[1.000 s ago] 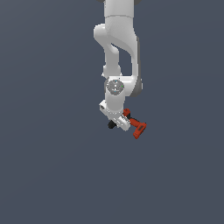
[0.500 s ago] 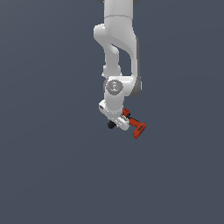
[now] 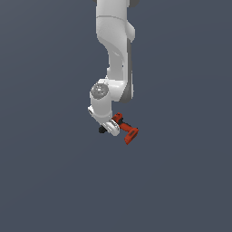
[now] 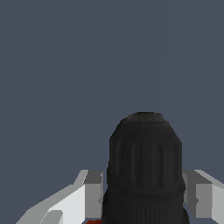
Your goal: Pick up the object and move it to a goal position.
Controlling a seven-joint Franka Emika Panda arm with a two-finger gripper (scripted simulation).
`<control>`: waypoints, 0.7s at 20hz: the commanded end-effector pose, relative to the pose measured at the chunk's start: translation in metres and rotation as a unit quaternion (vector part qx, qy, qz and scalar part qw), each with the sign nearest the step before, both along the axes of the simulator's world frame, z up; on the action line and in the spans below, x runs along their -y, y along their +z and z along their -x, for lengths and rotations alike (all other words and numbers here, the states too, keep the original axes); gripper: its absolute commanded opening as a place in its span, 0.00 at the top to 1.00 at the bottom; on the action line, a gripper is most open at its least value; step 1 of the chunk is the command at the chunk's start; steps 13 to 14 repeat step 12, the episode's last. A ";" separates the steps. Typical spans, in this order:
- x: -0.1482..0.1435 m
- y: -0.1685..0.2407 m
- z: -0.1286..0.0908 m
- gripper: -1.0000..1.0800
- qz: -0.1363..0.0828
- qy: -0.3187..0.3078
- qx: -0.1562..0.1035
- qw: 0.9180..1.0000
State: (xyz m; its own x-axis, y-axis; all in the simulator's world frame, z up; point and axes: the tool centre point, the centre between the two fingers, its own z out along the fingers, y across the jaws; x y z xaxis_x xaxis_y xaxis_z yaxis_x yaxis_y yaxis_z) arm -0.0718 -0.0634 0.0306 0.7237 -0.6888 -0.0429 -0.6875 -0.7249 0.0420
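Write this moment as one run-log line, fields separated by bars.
gripper: shut on red drill | drill: black tip between gripper fingers | base: toward exterior view's right

A smooth, matt white plastic-looking robot arm [image 3: 115, 41] with a flat grey disc-shaped joint cap [image 3: 99, 90] carries a white hard-shelled pincer [image 3: 110, 127], its grey finger pads [image 4: 92, 192] dull and unpolished. The small red toy power drill [image 3: 127, 130] reads as plain matt plastic without shine. Its black front tip [image 4: 143, 170], seen close in the wrist view, is ribbed lengthwise and rubbery-looking, its finish matt. The slate-grey backdrop [image 3: 45, 172] is uniform and textureless.
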 end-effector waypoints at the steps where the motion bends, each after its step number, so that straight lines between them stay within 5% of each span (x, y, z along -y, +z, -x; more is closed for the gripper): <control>1: 0.026 0.003 -0.003 1.00 0.001 -0.002 0.002 1.000; 7: 0.064 0.004 -0.007 1.00 0.001 -0.002 0.002 1.000; 14: 0.074 0.004 -0.009 1.00 0.001 -0.002 0.002 1.000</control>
